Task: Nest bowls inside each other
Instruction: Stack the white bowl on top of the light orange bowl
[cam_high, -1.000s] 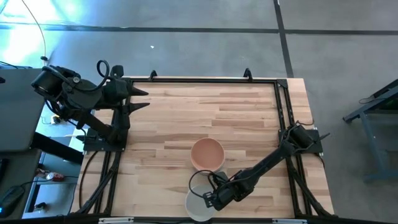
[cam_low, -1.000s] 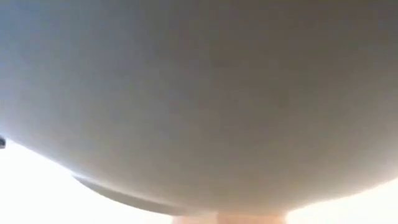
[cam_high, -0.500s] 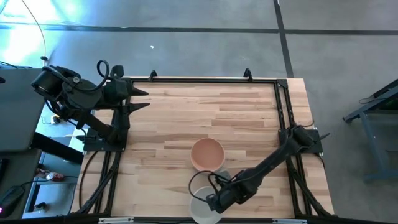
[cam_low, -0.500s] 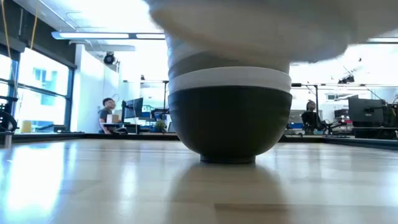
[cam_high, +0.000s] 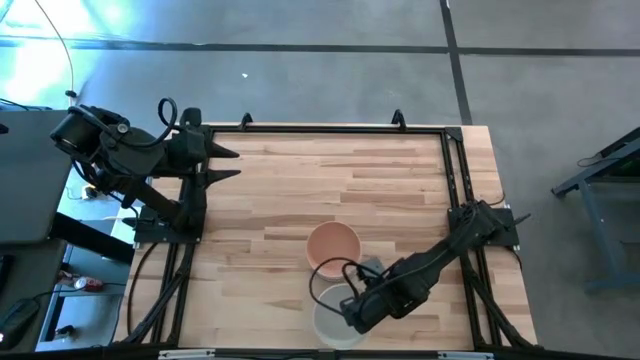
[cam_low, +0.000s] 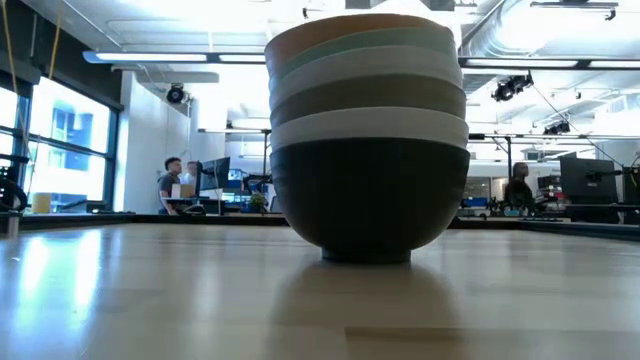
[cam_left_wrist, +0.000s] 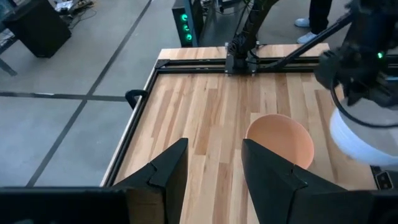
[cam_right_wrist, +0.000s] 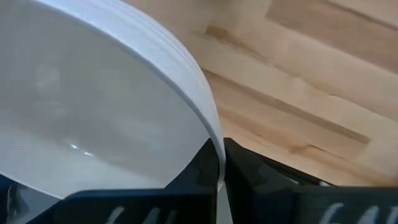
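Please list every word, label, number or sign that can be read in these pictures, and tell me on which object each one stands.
None can be read.
The bowl stack, the white bowl in the right gripper and the table carry no print.
The monitors in the room behind are too small to read.
The green lights on a box beyond the table form no characters.
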